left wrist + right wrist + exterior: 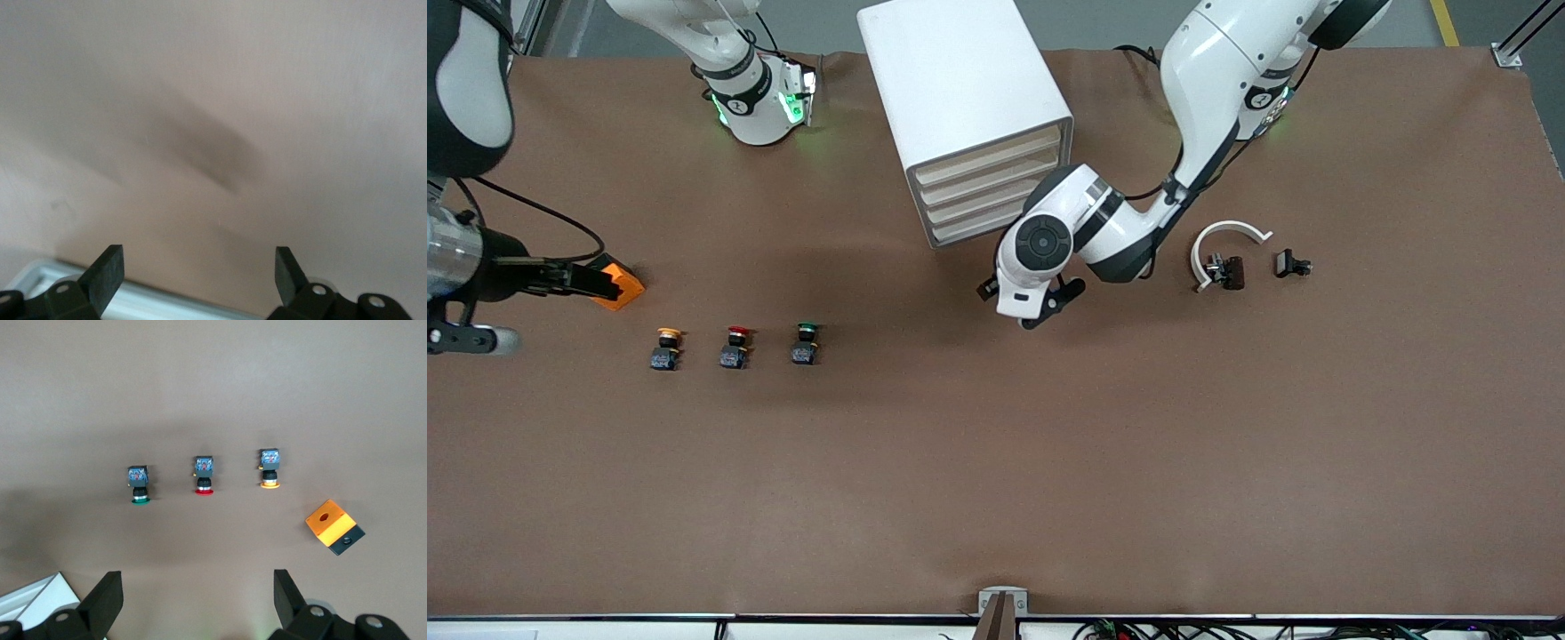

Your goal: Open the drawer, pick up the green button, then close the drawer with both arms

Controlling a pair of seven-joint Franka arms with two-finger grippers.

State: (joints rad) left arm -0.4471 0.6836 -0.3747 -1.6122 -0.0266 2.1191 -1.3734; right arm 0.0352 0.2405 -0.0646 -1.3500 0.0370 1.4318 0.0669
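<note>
**Brown table cover, all four drawers shut – opening step not started**

Brown mat covered the whole table (1049, 462). White cabinet (969, 98) stood at the edge nearest the robot bases, midway between them, with its drawer (996, 191) fronts angled toward the left arm's end. All four fronts sat flush, and I couldn't tell which one was the target.

Left gripper (200, 267) hung low over the mat just in front of the drawer fronts, jaws apart, holding nothing. Right gripper (197, 587) was high over the right arm's end of the table, jaws also apart and empty, waiting.

Green button (806, 342) was out on the mat, not in a drawer. It was the one closest to the cabinet in a row with the red button (735, 345) and yellow button (666, 347). Orange box (333, 527) lay beside the yellow one.

My read for doing the step well:
- Square the left fingers to the chosen front before closing in, since the cabinet sat skewed to the table edge.
- Pull straight along the drawer's own axis. An off-axis pull would likely drag the light cabinet.
- Use the right arm to brace the cabinet if it slides.
- When picking, check the cap colour, because the three bodies looked alike.
</note>
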